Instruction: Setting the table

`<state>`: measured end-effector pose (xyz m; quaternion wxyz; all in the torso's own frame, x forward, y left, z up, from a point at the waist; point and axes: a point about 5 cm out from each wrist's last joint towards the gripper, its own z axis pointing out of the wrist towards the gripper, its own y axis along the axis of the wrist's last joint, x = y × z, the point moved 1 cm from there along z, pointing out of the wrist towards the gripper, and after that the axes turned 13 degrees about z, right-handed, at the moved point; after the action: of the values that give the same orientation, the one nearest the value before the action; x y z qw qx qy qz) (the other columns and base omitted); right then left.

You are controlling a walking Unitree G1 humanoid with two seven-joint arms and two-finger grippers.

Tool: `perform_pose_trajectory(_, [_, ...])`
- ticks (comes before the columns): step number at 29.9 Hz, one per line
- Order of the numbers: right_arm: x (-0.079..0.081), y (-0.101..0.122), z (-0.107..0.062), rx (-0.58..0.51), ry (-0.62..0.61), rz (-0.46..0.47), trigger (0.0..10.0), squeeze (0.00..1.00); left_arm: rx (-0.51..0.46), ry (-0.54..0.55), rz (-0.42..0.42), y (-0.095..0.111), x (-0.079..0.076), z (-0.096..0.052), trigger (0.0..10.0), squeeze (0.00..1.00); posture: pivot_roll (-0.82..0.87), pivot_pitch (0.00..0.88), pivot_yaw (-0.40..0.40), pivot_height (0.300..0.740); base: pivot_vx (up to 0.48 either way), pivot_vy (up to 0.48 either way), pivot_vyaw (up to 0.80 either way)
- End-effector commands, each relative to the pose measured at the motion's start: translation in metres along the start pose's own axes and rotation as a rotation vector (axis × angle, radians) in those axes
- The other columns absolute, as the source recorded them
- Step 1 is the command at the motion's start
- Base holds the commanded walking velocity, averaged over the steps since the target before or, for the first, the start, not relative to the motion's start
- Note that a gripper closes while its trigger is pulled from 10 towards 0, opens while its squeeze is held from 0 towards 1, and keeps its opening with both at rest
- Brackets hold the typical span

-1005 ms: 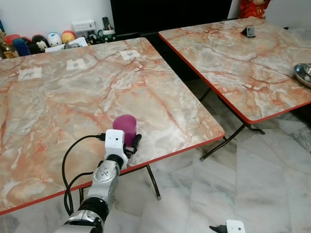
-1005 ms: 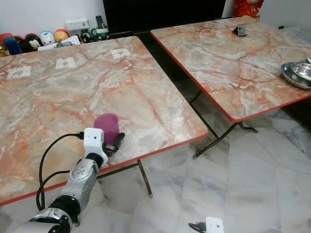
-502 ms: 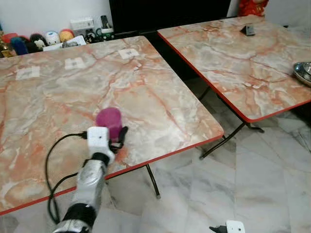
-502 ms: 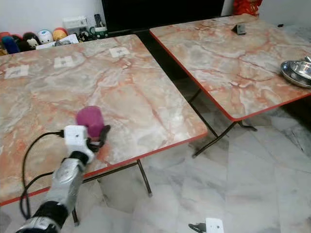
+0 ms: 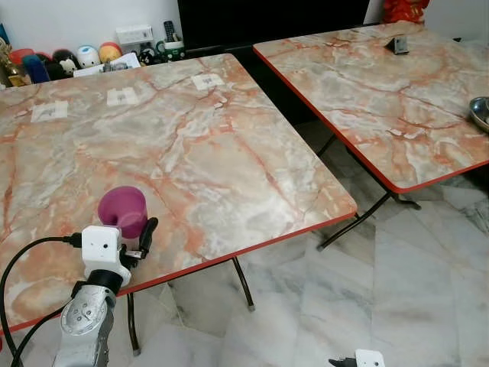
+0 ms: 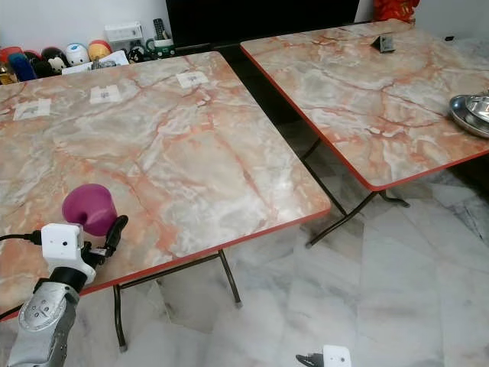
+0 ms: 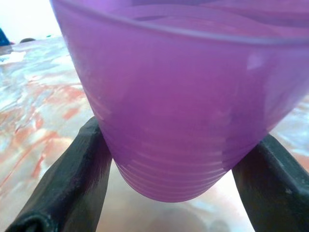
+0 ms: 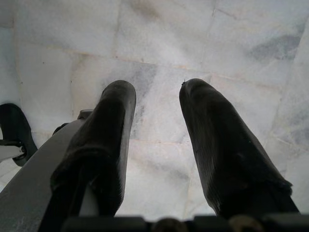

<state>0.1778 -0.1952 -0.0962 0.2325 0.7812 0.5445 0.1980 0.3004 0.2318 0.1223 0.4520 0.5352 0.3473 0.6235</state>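
The left gripper (image 5: 131,229) is clamped on a purple cup (image 5: 122,210), holding it upright with its open rim up, over the near left part of the marble-patterned desk (image 5: 199,153) close to its red front edge; whether the cup's base touches the desk top cannot be told from the head views. In the left wrist view the cup (image 7: 183,106) sits between the two black fingers (image 7: 72,179), each pressing a ribbed side of it, with the desk surface just beyond. Ahead of the gripper, at the desk's far edge, three white paper labels (image 5: 122,96) lie in a row, and past them a cluster of small colourful figurines (image 5: 88,56) stands against the wall. Off to the gripper's right, across a gap of pale marble floor (image 5: 397,290), stands a second desk (image 5: 397,99) of the same pattern; a small dark object (image 5: 396,45) rests near its far side and a metal bowl (image 6: 472,113) sits at its right edge. The right gripper (image 8: 157,140) hangs low by the robot's side, well apart from the cup, its two fingers parted with a moderate gap and nothing between them, pointing down at the floor tiles (image 8: 159,43).
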Motion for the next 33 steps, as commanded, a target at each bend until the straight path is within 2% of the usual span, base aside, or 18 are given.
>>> perform_pose_trajectory(1, [0.000,-0.001,0.000,-0.010,0.002,-0.015,10.0,0.00,0.010,-0.009,-0.017,0.002,-0.007,-0.001,10.0,0.00,0.04,0.121,-0.004,0.740,0.000,0.000,0.80])
perform_pose_trajectory(7, [0.000,-0.001,0.000,-0.006,0.000,-0.018,10.0,0.00,0.023,-0.012,-0.034,0.003,-0.015,-0.003,10.0,0.00,0.03,0.109,-0.001,0.740,0.000,0.000,0.80])
perform_pose_trajectory(21, [0.000,-0.005,-0.001,0.011,0.007,-0.030,10.0,0.00,0.066,-0.008,-0.027,0.001,-0.011,-0.011,10.0,0.00,0.02,0.058,0.009,0.740,0.000,0.000,0.80])
perform_pose_trajectory(25, [-0.001,-0.004,-0.001,0.010,0.005,-0.036,10.0,0.00,0.098,-0.002,-0.034,-0.004,-0.015,-0.013,10.0,0.00,0.03,0.017,0.000,0.740,0.000,0.000,0.80])
perform_pose_trajectory(30, [-0.001,0.005,0.001,-0.007,0.004,-0.036,10.0,0.00,0.108,-0.016,-0.032,-0.007,-0.021,-0.008,10.0,0.00,0.02,0.012,-0.011,0.740,0.000,0.000,0.72])
perform_pose_trajectory(33, [-0.002,0.015,0.003,-0.035,-0.005,0.005,10.0,0.00,0.107,-0.027,-0.044,-0.007,-0.026,-0.003,10.0,0.00,0.02,0.007,-0.018,0.740,0.000,0.000,0.00])
